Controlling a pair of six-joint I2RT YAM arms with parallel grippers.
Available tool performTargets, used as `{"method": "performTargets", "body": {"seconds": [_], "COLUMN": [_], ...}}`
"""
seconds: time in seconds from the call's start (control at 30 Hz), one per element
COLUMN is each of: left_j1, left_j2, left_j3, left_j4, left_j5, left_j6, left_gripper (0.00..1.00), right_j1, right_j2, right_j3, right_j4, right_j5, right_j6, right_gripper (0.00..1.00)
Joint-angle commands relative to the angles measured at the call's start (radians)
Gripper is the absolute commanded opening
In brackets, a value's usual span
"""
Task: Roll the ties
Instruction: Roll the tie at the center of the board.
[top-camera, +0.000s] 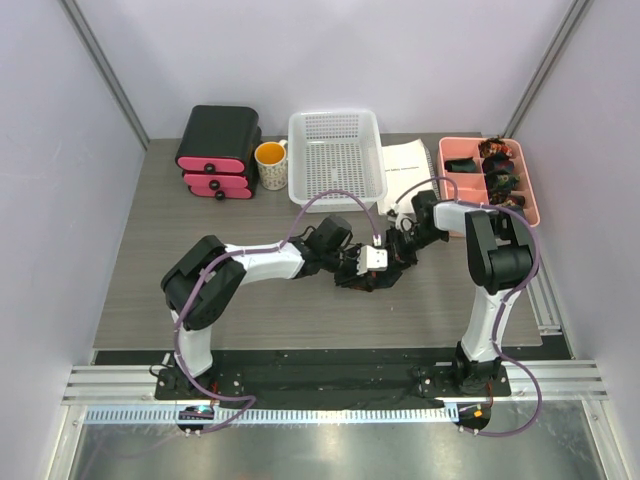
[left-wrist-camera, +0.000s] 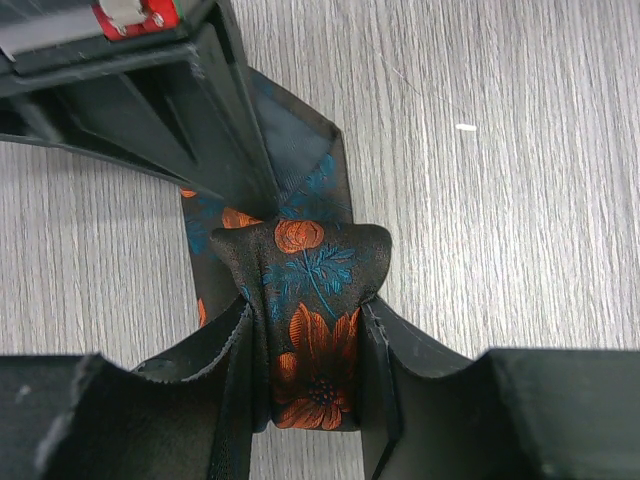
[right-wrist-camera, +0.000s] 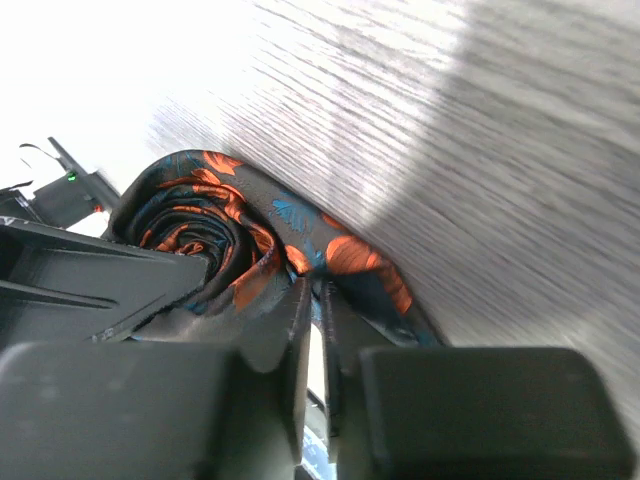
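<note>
A dark tie with orange flowers and teal leaves (left-wrist-camera: 315, 340) is rolled into a coil (right-wrist-camera: 200, 230) at mid-table (top-camera: 366, 280). My left gripper (left-wrist-camera: 305, 320) is shut on the coil, one finger pressed on each side. Its tail runs to my right gripper. My right gripper (right-wrist-camera: 313, 288) meets the coil from the opposite side (top-camera: 388, 266). Its jaws stand a narrow slit apart, with the tips against the tie's outer layer. One right finger (left-wrist-camera: 200, 110) reaches the coil's top fold. Other rolled ties (top-camera: 500, 170) lie in the pink tray (top-camera: 455, 150).
A white mesh basket (top-camera: 335, 115) stands at the back centre. An orange-filled mug (top-camera: 271, 160) and a black-and-pink drawer box (top-camera: 218, 150) are to its left. A printed sheet (top-camera: 405, 165) lies between basket and tray. The grey wood tabletop (top-camera: 160, 260) extends to the left.
</note>
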Motion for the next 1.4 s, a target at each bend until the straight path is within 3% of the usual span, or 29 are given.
{"method": "performTargets", "body": {"seconds": [0.0, 0.23, 0.37, 0.53, 0.83, 1.23, 1.37], "left_j1": [0.013, 0.048, 0.048, 0.045, 0.022, 0.008, 0.008], "left_j2": [0.019, -0.085, -0.105, -0.007, 0.101, 0.142, 0.145], "left_j3": [-0.028, -0.071, -0.103, -0.051, 0.056, 0.081, 0.092], "left_j4": [-0.121, -0.102, -0.079, -0.136, -0.249, -0.279, -0.279], "left_j5": [-0.078, -0.095, -0.119, -0.15, -0.19, -0.207, -0.198], "left_j6": [-0.032, -0.078, -0.084, -0.084, -0.074, -0.067, -0.074], "left_gripper": [0.09, 0.09, 0.1, 0.1, 0.18, 0.21, 0.24], "right_j1": [0.011, 0.012, 0.014, 0.014, 0.009, -0.012, 0.017], "right_j2": [0.052, 0.081, 0.08, 0.069, -0.074, -0.097, -0.056], "right_j3": [0.005, 0.017, 0.018, 0.028, 0.04, -0.005, 0.0], "right_j4": [0.007, -0.032, -0.036, -0.042, -0.019, 0.01, 0.057], "right_j5": [0.127, 0.29, 0.3, 0.217, -0.078, -0.201, -0.176], "right_j6": [-0.009, -0.005, -0.002, -0.022, 0.009, 0.057, 0.069], "right_gripper": [0.1, 0.01, 0.01, 0.02, 0.28, 0.46, 0.43]}}
